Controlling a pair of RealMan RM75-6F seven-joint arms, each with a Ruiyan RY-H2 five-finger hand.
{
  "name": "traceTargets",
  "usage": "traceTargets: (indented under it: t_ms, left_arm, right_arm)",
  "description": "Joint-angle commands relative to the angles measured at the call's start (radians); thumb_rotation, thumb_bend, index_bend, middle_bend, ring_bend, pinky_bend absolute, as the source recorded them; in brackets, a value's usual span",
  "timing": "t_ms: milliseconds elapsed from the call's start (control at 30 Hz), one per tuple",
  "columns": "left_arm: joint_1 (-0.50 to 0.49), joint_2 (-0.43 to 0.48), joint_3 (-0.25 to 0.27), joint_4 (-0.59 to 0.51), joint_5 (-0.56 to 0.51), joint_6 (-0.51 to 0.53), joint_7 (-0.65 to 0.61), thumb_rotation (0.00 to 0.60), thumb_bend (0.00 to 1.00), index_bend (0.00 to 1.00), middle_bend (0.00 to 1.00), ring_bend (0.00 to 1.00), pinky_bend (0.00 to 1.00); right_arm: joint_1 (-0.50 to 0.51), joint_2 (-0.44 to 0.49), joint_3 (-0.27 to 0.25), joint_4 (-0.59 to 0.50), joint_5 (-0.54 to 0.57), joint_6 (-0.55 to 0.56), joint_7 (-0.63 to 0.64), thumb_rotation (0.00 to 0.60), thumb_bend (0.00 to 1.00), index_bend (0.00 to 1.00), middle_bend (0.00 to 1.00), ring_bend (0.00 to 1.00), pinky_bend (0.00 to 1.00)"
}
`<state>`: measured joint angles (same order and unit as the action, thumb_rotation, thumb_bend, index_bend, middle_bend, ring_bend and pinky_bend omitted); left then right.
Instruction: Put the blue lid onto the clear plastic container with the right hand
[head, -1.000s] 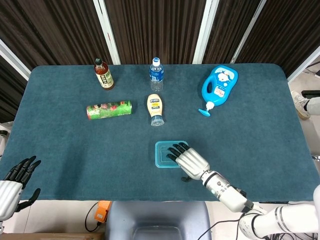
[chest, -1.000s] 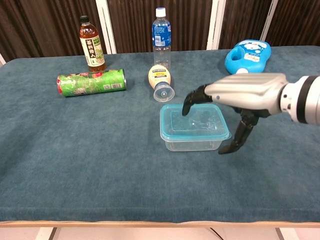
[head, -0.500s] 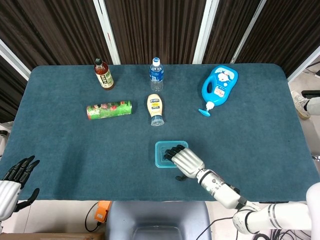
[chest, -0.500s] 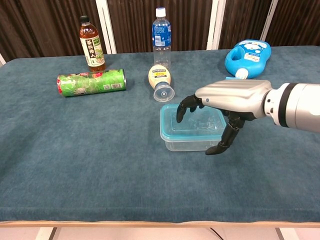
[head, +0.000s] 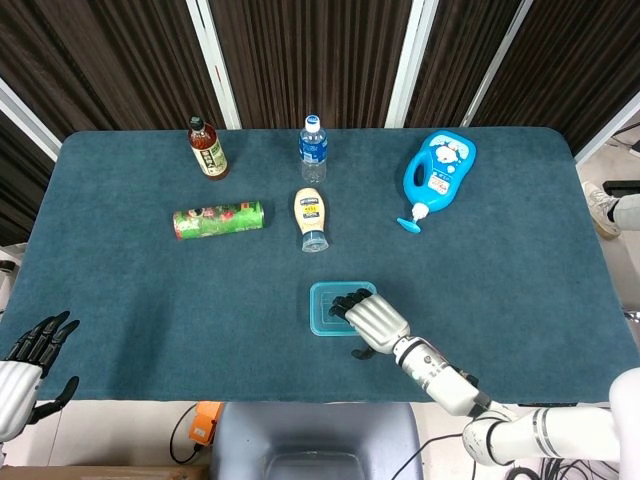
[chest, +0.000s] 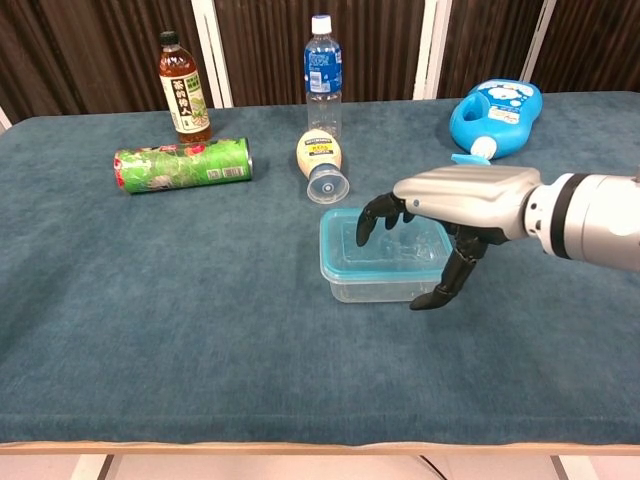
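1. Fingers (chest: 383, 211) of the right hand (chest: 455, 200) curl down over the blue lid (chest: 383, 258), tips near or on its top, the thumb hanging down past the near right corner; they grip nothing. Compared with a second ago the hand has slid left along the lid and settled lower.
2. Blue lid already sits on the clear plastic container (chest: 382, 285), near the middle of the desk (chest: 200, 330), so I judge this a press to seat it.
3. Whether the tips actually touch the lid is unclear; the palm hides the lid's right part in the head view.
4. Whether the rim has snapped shut all round cannot be told.
5. The left hand (head: 28, 360), cut off at the frame edge, lies with fingers spread and empty, unchanged.
6. The mayonnaise bottle (chest: 322, 165) lies just behind the container.
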<state>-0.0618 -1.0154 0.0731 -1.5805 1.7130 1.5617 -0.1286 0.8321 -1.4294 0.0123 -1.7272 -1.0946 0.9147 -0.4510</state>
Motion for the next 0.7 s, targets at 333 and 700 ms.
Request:
traceTargets:
  t_ms: [333, 700]
  left_arm:
    - [0.001, 0.001, 0.000, 0.000, -0.001, 0.002, -0.002, 0.600, 0.39, 0.00, 0.00, 0.00, 0.16]
    - [0.001, 0.000, 0.000, 0.000, 0.000, 0.002, -0.001, 0.600, 0.39, 0.00, 0.00, 0.00, 0.16]
  right_arm:
    - [-0.003, -0.014, 0.013, 0.021, 0.013, -0.024, 0.009, 0.600, 0.35, 0.40, 0.31, 0.27, 0.34]
    - [-0.003, -0.018, 0.012, 0.022, 0.026, -0.037, -0.008, 0.600, 0.35, 0.40, 0.31, 0.28, 0.34]
